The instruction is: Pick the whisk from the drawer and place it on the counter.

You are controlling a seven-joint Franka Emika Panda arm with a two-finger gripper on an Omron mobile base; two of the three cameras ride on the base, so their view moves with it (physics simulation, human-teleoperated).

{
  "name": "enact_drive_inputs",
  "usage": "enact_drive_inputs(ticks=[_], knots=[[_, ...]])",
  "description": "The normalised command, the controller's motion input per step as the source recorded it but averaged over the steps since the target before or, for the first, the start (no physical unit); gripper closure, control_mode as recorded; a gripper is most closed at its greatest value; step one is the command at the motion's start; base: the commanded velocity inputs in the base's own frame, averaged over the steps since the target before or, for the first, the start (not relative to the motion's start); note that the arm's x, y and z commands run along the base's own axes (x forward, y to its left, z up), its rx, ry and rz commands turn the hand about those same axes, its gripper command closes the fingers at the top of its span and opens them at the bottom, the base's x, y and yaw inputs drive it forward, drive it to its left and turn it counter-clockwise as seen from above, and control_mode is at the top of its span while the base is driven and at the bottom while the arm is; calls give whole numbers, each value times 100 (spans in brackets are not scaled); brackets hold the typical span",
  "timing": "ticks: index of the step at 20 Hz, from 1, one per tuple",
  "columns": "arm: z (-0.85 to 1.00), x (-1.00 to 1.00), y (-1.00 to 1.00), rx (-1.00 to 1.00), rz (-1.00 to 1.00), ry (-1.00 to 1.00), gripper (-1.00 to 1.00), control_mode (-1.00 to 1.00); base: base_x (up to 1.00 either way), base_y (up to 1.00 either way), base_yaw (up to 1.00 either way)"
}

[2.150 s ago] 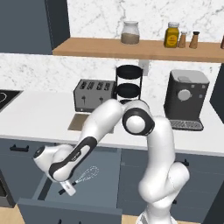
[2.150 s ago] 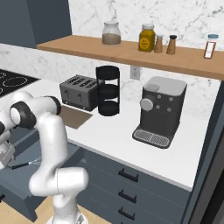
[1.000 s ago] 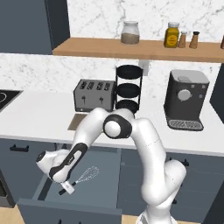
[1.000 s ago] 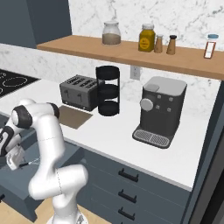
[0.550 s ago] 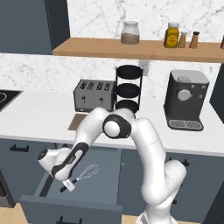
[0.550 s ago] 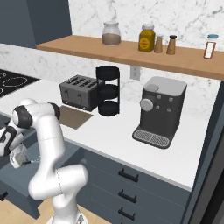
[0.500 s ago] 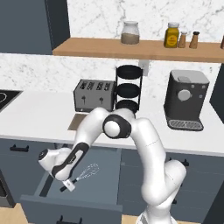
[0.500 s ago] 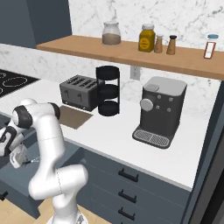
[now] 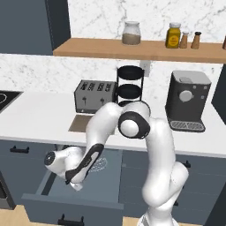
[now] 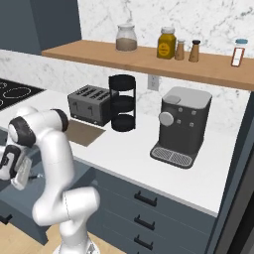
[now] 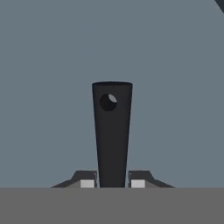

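Lift stage: two-finger gripper (image 11: 112, 183) of white Franka arm sits low inside the wide, shallow slate-blue drawer (image 9: 70, 204), its jaws clamped on the thin black stick handle of the small balloon whisk (image 11: 112, 131). Hand view has both dark fingertips (image 11: 87, 181) pressed against either side of the handle, whose blunt end, w/ a hanging hole, points away over the grey-blue drawer floor. From left base view, the whisk's silver wire loops (image 9: 99, 162) are above the drawer floor just beside the forearm, so the tool looks already on its way up. Long white slab counter (image 9: 39, 119) runs directly above the open drawer, w/ a silver four-slot toaster (image 9: 94, 96) and tan-brown mat (image 9: 82, 124) on it. Next move likely calls for the rest of a straight lift clear of the drawer front and counter edge, then a swing up onto bare worktop. Risk, by judgement: the thin handle could pivot in the grip.
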Motion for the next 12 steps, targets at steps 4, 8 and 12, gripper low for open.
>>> enact_drive_inputs(ticks=[4,8,12], knots=[[100,0,-59,22,-11,-28,100,-100,0,0,0],[100,0,-37,14,-13,-25,100,-100,0,0,0],[100,3,-22,9,-11,-23,100,-100,0,0,0]])
